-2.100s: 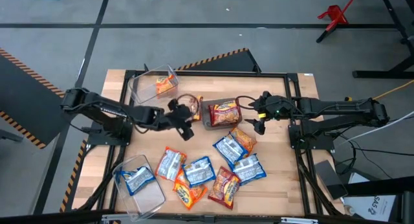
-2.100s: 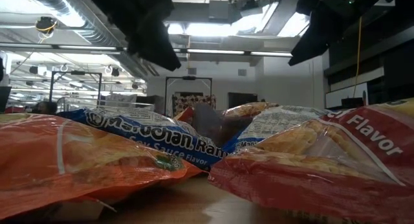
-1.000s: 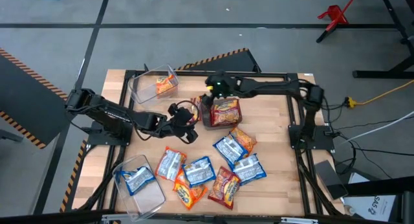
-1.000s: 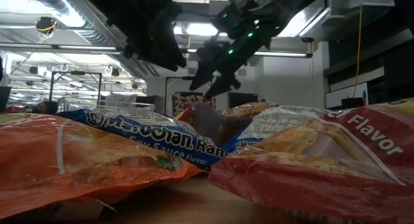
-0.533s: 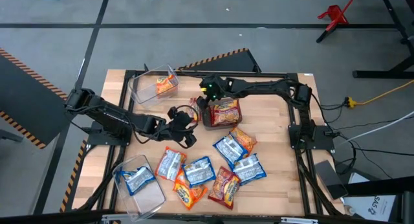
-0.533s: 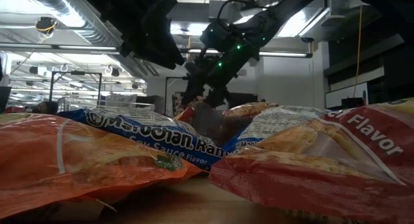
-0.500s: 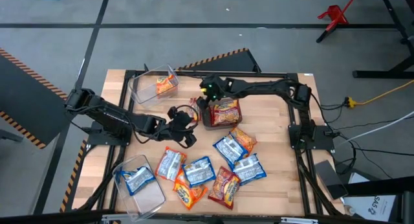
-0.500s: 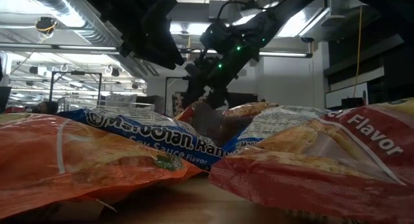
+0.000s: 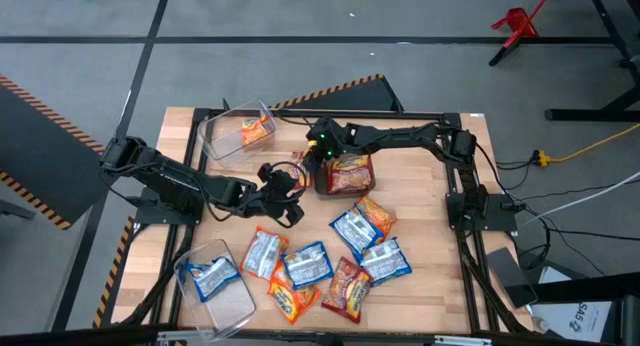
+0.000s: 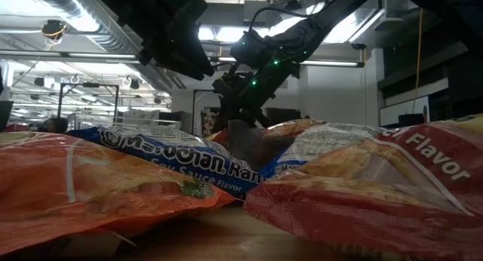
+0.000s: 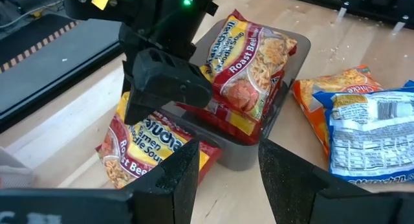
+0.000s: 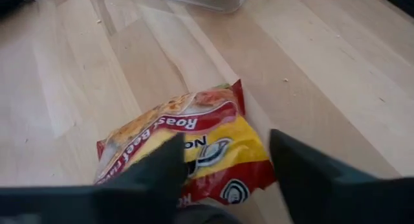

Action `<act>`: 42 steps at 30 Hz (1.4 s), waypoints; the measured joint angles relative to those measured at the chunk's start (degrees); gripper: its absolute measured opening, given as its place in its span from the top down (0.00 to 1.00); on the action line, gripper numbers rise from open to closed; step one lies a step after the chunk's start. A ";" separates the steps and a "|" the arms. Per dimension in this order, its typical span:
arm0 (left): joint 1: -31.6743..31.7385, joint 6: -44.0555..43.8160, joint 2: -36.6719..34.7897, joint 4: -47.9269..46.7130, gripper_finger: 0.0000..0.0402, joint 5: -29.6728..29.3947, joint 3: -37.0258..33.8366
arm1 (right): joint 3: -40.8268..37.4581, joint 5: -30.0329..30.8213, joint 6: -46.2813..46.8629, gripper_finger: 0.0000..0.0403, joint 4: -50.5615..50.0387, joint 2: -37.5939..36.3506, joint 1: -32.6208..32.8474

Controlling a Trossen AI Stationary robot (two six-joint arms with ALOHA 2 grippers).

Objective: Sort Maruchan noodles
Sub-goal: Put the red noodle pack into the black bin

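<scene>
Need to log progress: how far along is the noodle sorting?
Done: one orange packet and one blue packet sit in clear bins; red ones fill the middle bin. In hand: the right end effector straddles a red packet on the table beside that bin. Left: the pile of mixed packets.

Overhead looks straight down; low sits level behind packets; both wrists closely share 1 red packet point(image 11: 155, 143)
</scene>
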 joint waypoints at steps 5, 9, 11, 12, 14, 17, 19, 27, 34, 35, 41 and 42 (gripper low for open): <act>0.00 -0.04 0.00 0.06 0.62 -0.04 0.00 | 0.00 -1.94 -0.79 0.93 1.22 -0.04 0.00; 0.00 -0.52 -0.63 0.28 0.62 -0.08 0.07 | 1.64 -2.42 -0.62 0.97 0.25 0.02 0.00; -0.01 -0.89 -1.54 -0.02 0.62 -0.03 0.11 | 3.37 -2.44 -1.82 0.99 -0.42 0.02 0.04; -0.02 -1.27 -2.11 0.16 0.62 -0.08 0.12 | 4.32 -2.44 -2.61 0.99 -1.14 -0.03 0.21; 0.00 -1.92 -3.36 -0.03 0.62 -0.40 0.17 | 6.52 -2.17 -3.57 0.99 -3.82 -0.37 0.69; -0.30 -2.29 -6.22 -0.28 0.62 -2.33 0.17 | 10.44 -1.59 -5.99 1.00 -7.20 -1.04 1.66; -0.79 -3.36 -7.99 -1.21 0.62 -5.15 0.17 | 12.61 -1.09 -7.36 1.00 -8.86 -1.25 2.62; -4.98 -6.80 -15.11 -7.27 0.62 -17.82 0.17 | 17.20 0.95 -10.10 1.00 -14.80 -1.33 5.86; -6.34 -17.44 -18.16 -21.04 0.62 -17.42 0.17 | 18.23 1.06 -10.83 1.00 -18.12 -1.65 8.88; -6.38 -18.73 -18.18 -21.57 0.62 -16.80 0.17 | 18.23 1.17 -10.86 1.00 -18.09 -1.74 9.42; -6.40 -23.41 -18.17 -22.49 0.57 -11.27 -1.91 | 18.21 3.14 -12.46 1.00 -21.10 -4.79 12.44; -6.42 -24.40 -18.16 -22.40 0.56 -10.58 -2.32 | 18.21 3.81 -12.74 1.00 -21.74 -5.56 12.86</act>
